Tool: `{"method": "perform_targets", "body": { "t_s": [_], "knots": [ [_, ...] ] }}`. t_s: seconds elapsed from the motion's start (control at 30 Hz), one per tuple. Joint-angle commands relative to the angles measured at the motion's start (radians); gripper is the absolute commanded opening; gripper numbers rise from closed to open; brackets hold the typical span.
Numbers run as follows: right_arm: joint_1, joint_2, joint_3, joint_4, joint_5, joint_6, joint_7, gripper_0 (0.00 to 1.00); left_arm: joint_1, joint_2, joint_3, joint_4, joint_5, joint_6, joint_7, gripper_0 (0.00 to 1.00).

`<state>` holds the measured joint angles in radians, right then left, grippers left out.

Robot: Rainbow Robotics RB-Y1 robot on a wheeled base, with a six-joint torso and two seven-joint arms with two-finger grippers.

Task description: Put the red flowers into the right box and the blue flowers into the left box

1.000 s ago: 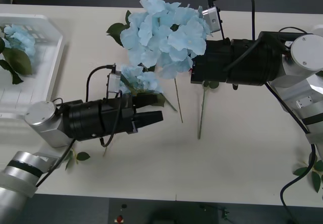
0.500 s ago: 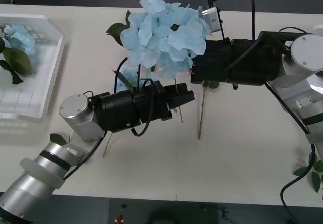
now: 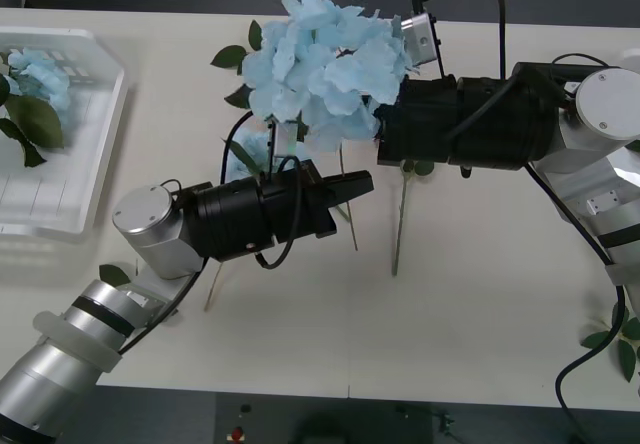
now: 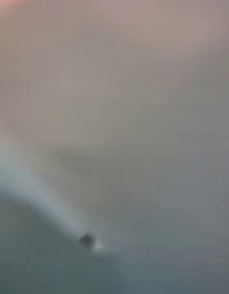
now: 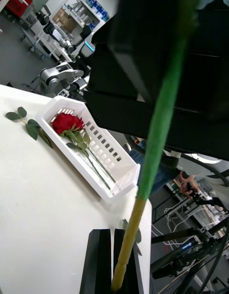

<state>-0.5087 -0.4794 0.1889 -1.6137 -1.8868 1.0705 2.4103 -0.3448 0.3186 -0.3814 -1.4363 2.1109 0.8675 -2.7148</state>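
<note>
Left gripper: centre of the front view, black fingers pressed together on the stem of a blue flower; in the left wrist view the stem runs straight up from between the closed pads.

Right gripper: upper centre-right, buried in the raised blue flowers; finger state cannot be told.

Left box: upper left of the front view, 1 blue head already inside.

Right box: middle of the left wrist view, holding red flowers with stems lying along its slotted wall.

Further stems lie on the table below the bloom.

Risks, as judged: both arms appear engaged with the same flower cluster, so a pull by one could tear the stem or drag a second head along; the thin stem could also slip or rotate in the pinch.

Surface: pale, matt table, seam visible. Room: workshop with shelving and other robot hardware behind.
</note>
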Motion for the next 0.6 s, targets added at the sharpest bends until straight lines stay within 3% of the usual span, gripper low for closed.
{"method": "perform_targets", "body": {
  "t_s": [0.03, 0.23, 0.5, 0.6],
  "knots": [
    [-0.010, 0.013, 0.006, -0.017, -0.003, -0.010, 0.007, 1.00, 0.000, 0.033, 0.013, -0.016, 0.034, -0.019, 0.010, 0.00],
    [-0.010, 0.015, 0.007, -0.018, -0.005, -0.009, 0.013, 1.00, 0.026, 0.119, 0.102, -0.016, 0.046, -0.005, 0.010, 0.00],
    [-0.010, 0.015, 0.009, -0.017, 0.002, -0.009, 0.007, 1.00, 0.001, 0.364, 0.248, -0.016, -0.012, 0.034, 0.010, 0.00],
    [-0.024, -0.010, 0.014, -0.015, 0.078, -0.029, -0.016, 1.00, -0.006, 0.435, 0.323, -0.016, -0.117, 0.074, 0.228, 0.00]
  ]
}}
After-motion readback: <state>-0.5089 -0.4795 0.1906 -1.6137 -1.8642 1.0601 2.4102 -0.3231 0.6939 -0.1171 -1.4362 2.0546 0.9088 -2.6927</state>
